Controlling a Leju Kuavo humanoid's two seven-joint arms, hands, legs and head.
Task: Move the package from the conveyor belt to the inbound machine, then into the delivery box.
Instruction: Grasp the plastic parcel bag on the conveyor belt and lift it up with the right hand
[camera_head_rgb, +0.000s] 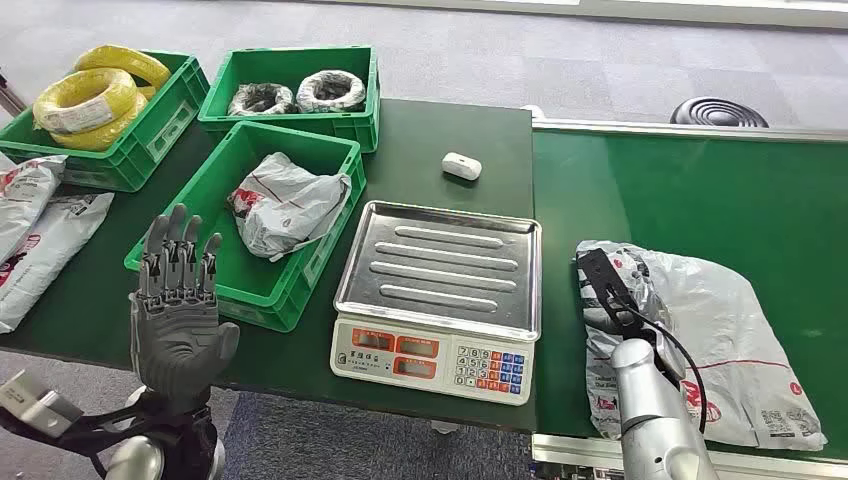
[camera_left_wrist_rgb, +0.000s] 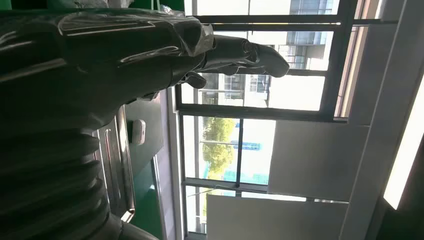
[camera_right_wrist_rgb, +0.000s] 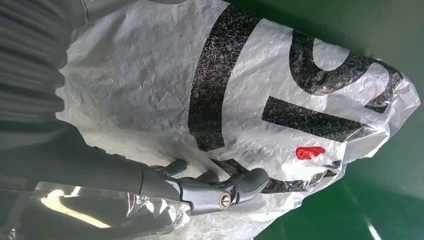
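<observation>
Here, near crate (camera_head_rgb: 300, 285) holding a grey package (camera_head_rgb: 285, 205), left hand (camera_head_rgb: 178, 315) raised with fingers apart and empty, right hand (camera_right_wrist_rgb: 210, 187) touching conveyor package (camera_head_rgb: 720, 330), grip unclear.

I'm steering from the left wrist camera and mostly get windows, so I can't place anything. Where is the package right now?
Observer: The package lies on the green belt, to the right of the scale.
Operator: Is the right hand on it?
Observer: The right hand rests on the package's left end, fingers against the plastic. I can't tell whether they grip it.
Operator: And where is my left hand in the scene?
Observer: The left hand is raised with fingers spread, holding nothing, at the table's near edge in front of a green bin that has another bag in it.
</observation>
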